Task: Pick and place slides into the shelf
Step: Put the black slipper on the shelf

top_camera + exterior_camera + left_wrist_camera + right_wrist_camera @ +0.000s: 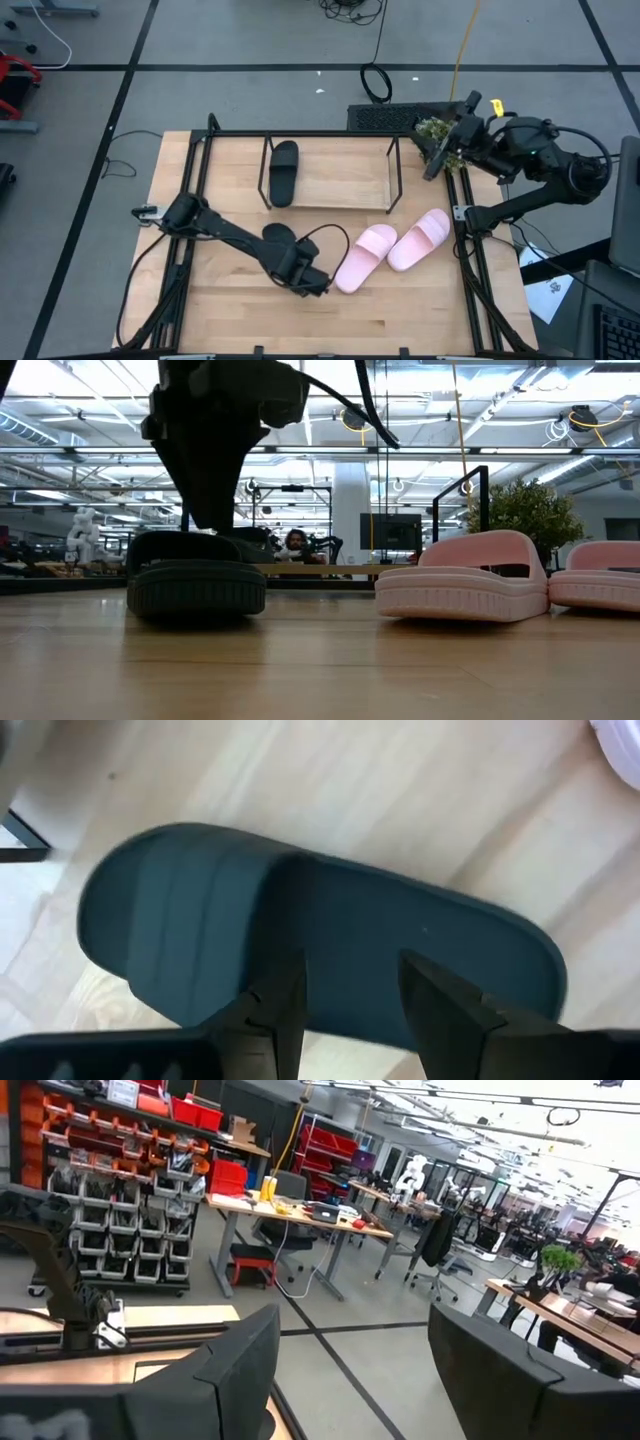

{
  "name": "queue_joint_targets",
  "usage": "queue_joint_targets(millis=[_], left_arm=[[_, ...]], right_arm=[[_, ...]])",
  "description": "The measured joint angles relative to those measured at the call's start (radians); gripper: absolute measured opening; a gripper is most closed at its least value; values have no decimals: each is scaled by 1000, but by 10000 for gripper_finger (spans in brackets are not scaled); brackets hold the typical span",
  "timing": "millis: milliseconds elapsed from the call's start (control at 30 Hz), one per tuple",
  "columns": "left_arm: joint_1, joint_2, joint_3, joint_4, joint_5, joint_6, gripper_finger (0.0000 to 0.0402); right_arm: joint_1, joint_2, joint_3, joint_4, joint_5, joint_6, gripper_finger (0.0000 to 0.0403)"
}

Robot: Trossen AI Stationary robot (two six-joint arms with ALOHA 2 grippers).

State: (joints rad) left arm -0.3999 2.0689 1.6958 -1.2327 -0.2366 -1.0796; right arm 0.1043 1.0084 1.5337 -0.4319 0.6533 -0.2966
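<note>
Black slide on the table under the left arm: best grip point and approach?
Judging by its pose, take the black slide from above, fingers straddling the flat footbed near the strap edge. It lies sole-down on the tabletop, strap toward the shelf. The left gripper hangs open right over that spot. The right gripper waits off the table's far right corner.

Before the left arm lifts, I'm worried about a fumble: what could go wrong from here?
1. The left claw hangs open over the black sandal on the table, with nothing gripped yet; closing on the flat sole rather than the strap could let it slip.
2. The nearest pink sandal lies close by that arm, so a swing might knock it.
3. One black sandal already sits on the shelf; a careless placement could bump it.
</note>
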Motion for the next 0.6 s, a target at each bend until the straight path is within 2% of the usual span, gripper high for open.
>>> queue_joint_targets(millis=[333,600], left_arm=[[0,0,0,-3,-8,-3,152],[0,0,0,-94,-8,-6,152]], right_arm=[[0,0,0,0,0,-3,247],[0,0,0,0,0,-3,247]])
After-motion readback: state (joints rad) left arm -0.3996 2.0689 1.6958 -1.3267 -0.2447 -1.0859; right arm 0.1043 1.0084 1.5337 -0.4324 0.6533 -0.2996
